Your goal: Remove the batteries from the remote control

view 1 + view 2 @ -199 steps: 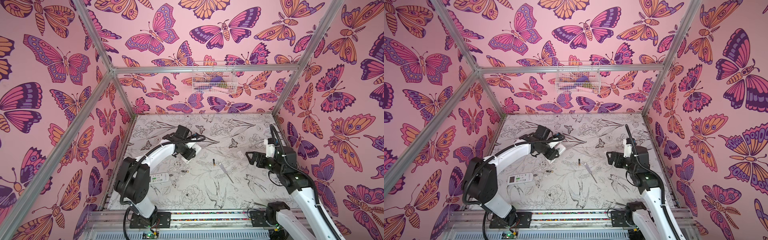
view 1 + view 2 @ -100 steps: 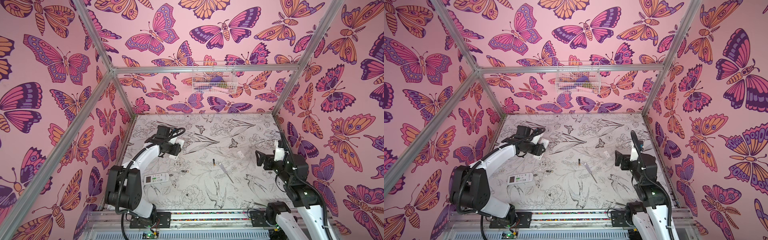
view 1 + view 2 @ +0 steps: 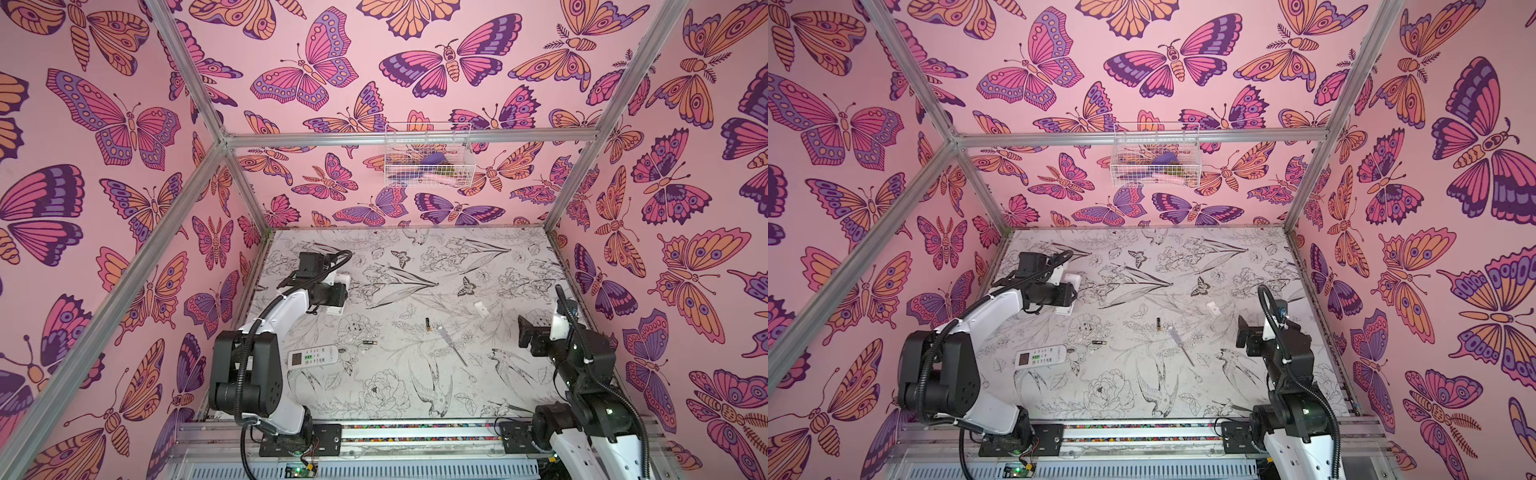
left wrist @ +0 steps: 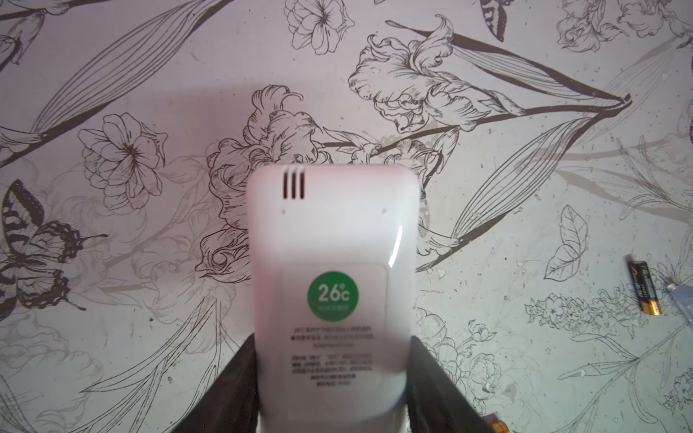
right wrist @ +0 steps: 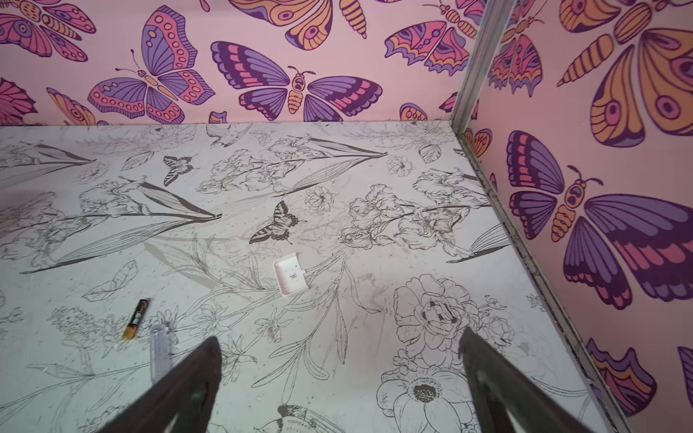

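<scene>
My left gripper is shut on a white remote control, its dark fingers on both long sides; the back with a green round sticker faces the camera. In both top views it is held above the far left of the table. Two batteries lie loose mid-table, one beside the clear-handled tool, the other nearer the left. My right gripper stands open and empty at the right side.
A second white remote lies buttons up at the front left. A clear-handled tool and a small white cover lie mid-right. A wire basket hangs on the back wall.
My left arm has drawn back to the left with the remote in its grip. My right arm has pulled back toward the right front, its jaws staying wide.
</scene>
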### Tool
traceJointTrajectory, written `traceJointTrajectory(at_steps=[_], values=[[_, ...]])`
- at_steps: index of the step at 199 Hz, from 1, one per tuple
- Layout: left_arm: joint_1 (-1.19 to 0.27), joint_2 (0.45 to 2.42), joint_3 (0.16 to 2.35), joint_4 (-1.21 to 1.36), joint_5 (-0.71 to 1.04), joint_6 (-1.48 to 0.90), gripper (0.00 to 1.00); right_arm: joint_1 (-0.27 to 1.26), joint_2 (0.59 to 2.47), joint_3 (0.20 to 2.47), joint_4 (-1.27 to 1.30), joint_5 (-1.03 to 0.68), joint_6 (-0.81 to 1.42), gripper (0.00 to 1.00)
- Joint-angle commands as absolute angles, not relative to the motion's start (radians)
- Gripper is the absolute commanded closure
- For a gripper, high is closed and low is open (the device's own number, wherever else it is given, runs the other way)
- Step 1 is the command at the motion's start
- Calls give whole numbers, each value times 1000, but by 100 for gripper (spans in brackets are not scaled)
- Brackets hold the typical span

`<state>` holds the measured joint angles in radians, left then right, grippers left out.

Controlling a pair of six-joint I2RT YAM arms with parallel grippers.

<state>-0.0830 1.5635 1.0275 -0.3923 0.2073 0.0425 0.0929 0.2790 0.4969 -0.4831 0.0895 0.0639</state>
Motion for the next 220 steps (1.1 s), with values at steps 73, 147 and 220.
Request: traceJointTrajectory(at_steps=[73,147,220], values=[[-46,1710,1087,-418,153,46,48,90,245,445,-442,75,26,1],[-44,1807,1103,-439,133,64,46,89,245,445,-443,58,26,1],[-44,1834,1118,-455,115,66,31,89,237,440,-438,50,27,1]])
